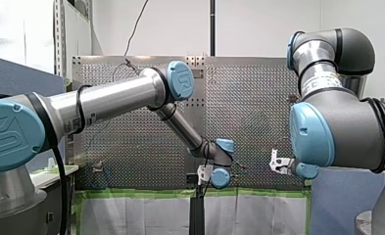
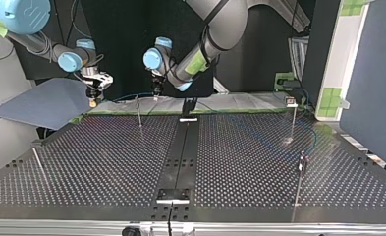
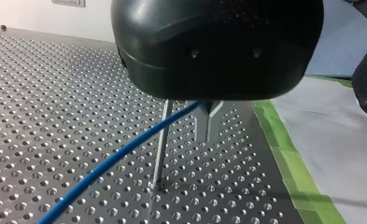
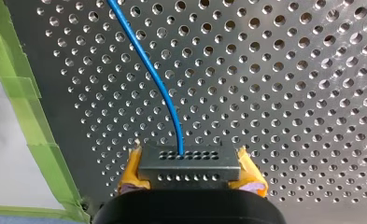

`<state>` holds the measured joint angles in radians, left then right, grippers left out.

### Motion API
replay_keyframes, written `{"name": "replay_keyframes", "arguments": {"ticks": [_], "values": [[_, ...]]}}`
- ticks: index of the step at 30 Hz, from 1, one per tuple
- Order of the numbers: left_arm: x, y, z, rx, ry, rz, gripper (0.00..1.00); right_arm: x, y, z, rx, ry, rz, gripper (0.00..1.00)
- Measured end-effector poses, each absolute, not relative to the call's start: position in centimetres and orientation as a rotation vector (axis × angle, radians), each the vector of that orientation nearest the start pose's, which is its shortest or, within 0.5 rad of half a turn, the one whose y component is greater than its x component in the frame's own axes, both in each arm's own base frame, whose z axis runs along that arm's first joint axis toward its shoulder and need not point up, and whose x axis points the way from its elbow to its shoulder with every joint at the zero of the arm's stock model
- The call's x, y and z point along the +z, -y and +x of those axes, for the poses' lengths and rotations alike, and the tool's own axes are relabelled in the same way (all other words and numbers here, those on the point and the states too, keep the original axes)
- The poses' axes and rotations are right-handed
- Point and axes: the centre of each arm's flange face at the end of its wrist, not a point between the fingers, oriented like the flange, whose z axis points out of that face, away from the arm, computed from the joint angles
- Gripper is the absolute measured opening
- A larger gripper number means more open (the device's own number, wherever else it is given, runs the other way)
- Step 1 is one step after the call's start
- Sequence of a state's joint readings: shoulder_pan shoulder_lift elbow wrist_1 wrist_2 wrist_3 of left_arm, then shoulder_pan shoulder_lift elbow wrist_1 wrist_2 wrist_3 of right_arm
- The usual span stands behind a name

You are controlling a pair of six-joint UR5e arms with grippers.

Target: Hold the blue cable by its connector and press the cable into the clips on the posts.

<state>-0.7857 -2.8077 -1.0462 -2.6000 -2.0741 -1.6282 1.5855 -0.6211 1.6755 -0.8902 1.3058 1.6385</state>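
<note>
My right gripper (image 4: pixel 190 173) is shut on the grey connector (image 4: pixel 189 163), gripped between its yellow pads (image 4: pixel 133 170). The blue cable (image 4: pixel 158 79) leaves the connector and curves away over the perforated table. In the left wrist view the blue cable (image 3: pixel 116 158) runs up under my left gripper (image 3: pixel 208 126), whose metal fingers are shut on it beside a thin post (image 3: pixel 161 144). In the top view my right gripper (image 2: pixel 92 100) and my left gripper (image 2: pixel 155 93) hang near the far edge, the cable (image 2: pixel 126 96) strung between them, above a post (image 2: pixel 139 112).
Two more clip posts (image 2: pixel 292 118) (image 2: pixel 301 174) stand at the top view's right, and a bare rod (image 2: pixel 38 164) at its left. A black rail (image 2: pixel 180 147) runs down the table's middle. Green tape (image 3: pixel 288 158) and a white sheet border the plate; a grey-blue panel (image 2: pixel 48 103) lies by my right gripper.
</note>
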Motion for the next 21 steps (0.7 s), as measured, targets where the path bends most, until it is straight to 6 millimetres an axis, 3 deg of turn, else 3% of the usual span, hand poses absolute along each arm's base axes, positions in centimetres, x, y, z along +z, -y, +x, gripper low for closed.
{"name": "replay_keyframes", "arguments": {"ticks": [21], "values": [[-4.9,62.3,47.4,-0.172,-1.707,0.308,0.0,-4.0,62.5,16.6,1.404,1.254,1.484,0.0]]}}
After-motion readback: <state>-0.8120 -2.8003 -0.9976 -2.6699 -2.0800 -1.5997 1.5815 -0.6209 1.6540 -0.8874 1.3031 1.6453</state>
